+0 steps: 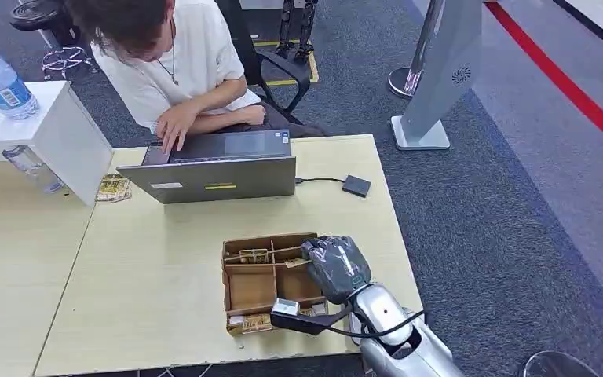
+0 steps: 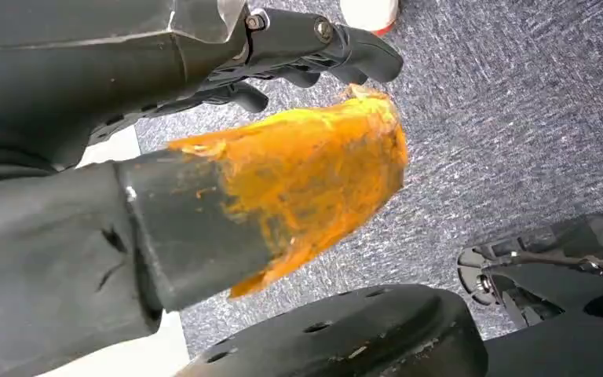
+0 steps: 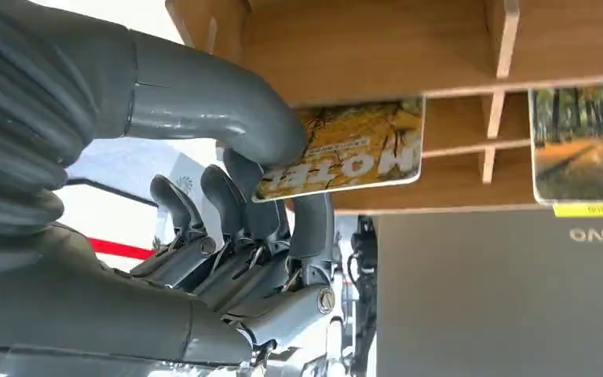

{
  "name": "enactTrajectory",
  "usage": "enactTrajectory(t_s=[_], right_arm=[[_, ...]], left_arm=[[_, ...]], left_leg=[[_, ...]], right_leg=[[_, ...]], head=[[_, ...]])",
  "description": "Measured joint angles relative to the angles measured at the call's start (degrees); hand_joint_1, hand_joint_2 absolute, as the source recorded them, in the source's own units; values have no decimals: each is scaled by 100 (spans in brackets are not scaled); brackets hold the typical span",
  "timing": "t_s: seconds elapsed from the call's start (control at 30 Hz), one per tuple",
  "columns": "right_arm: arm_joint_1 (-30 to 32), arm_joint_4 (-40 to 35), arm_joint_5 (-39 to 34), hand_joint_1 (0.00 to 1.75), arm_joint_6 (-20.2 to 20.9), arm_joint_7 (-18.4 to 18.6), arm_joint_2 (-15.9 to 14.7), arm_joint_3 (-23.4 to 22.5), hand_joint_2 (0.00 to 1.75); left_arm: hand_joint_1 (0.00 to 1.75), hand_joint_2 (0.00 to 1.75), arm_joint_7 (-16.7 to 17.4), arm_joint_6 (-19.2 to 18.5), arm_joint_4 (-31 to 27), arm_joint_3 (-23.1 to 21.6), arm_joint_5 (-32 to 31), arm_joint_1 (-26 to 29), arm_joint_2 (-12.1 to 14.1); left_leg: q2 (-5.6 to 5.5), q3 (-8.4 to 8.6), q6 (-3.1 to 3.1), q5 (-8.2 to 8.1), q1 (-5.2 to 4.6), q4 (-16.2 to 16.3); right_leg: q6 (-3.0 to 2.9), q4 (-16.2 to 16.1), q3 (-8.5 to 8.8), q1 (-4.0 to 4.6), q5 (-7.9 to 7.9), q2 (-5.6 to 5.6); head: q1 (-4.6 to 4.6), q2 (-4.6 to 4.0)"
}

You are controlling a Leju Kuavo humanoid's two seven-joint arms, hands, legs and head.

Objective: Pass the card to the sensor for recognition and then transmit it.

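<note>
Cardboard tray: I see a brown compartmented tray (image 1: 239,290) near the front edge of the pale wooden table (image 1: 149,275), with my right hand over its right side.
Right hand: my right hand (image 1: 338,267) sits over the tray's right-hand compartments; from the wrist camera (image 3: 235,204) its thumb and fingers pinch one end of a card.
Card: the card (image 3: 345,149) is yellow-gold, printed with the word HOTEL as it reads turned over in the wrist view, and it lies against the tray's dividers; the thumb presses on its face and a dark finger backs it from the other side.
Other cards: a second card (image 3: 581,141) with a tree-lined path picture lies in a neighbouring compartment; from the head view I also see cards in the far-left compartment (image 1: 253,255) and the near-left one (image 1: 255,322).
Sensor: a small dark square pad (image 1: 356,186) lies on the table beyond the tray, cabled to the laptop, well apart from my hand.
Laptop: a grey laptop (image 1: 220,177) stands open at the far side of the table, its lid facing me.
Person: a person in a white shirt (image 1: 180,63) sits behind the laptop with a hand (image 1: 174,126) on its keyboard.
Left hand: my left hand (image 2: 283,71) hangs over grey carpet; its dark fingers are spread open with nothing in them, and the thumb tip is smeared orange.
Side table: a water bottle (image 1: 0,82) stands on the white box at far left.
</note>
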Motion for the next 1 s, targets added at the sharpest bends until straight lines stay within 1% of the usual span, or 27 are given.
enactTrajectory(t_s=[0.07, 0.1, 0.23, 0.3, 0.37, 0.43, 0.47, 0.57, 0.6, 0.8, 1.0], right_arm=[[15, -53, 4, 154, -31, 0, 2, 0, 175], [29, -109, 7, 159, -53, -2, 2, 0, 175], [106, -380, 22, 159, -103, -9, 0, -4, 175], [157, -516, 33, 168, -136, -13, 0, -7, 175], [212, -671, 63, 166, -177, -15, -4, -18, 175], [262, -835, 72, 171, -214, -15, -13, -26, 175], [287, -908, 83, 169, -227, -15, -22, -31, 175], [368, -1126, 122, 171, -291, -15, -46, -44, 175], [392, -1185, 125, 175, -311, -15, -57, -46, 175], [528, -1543, 170, 175, -457, -24, -105, -59, 175], [547, -1716, 170, 175, -647, -83, -114, -85, 175]], left_arm=[[0, 0, 0, 0, -2, 0, 7, 1, 0], [0, 0, 0, 0, 0, 0, 15, 1, 0], [0, 0, -2, 4, 0, 0, 31, 1, 0], [0, 0, -7, 7, 0, 0, 33, 2, 0], [0, 0, -18, 9, 0, 0, 40, 1, 2], [0, 0, -18, 15, 0, 0, 44, 2, 2], [0, 0, -18, 18, 0, 0, 48, 1, 2], [0, 0, -17, 20, -2, 0, 53, 2, 2], [0, 0, -20, 22, 0, 0, 57, 1, 2], [0, 0, -28, 33, 0, 0, 66, 2, 0], [0, 0, -28, 39, -2, 0, 46, 1, 0]], left_leg=[[0, 0, 0, 0, 0, 0], [0, 0, 0, 0, 0, 0], [0, -1, 0, 0, 0, 0], [0, -1, 0, 0, 0, 0], [0, -1, 0, 0, 0, 0], [1, -1, 0, 0, 0, 0], [1, -1, 0, 0, 0, 0], [1, -1, 0, 0, 0, 0], [1, -1, 0, 0, 0, 0], [1, -1, 0, 0, 0, 0], [1, -1, 0, 0, 0, 0]], right_leg=[[0, 0, 0, 0, 0, 0], [0, 0, -1, 0, 0, 0], [0, 0, -2, 0, 0, 0], [0, 0, -3, 0, 0, 0], [0, 0, -3, 0, 0, 1], [0, 0, -3, 0, 0, 1], [0, 0, -3, 0, 0, 1], [0, 0, -3, 0, 0, 1], [0, 0, -3, 0, 0, 1], [0, 0, -3, 0, 0, 1], [0, 0, -3, 0, 0, 1]], head=[[-2, 0], [0, 0], [-2, 0], [-2, 0], [-2, 0], [-2, 0], [-2, 0], [-2, 0], [-2, 0], [0, 0], [-2, 0]])
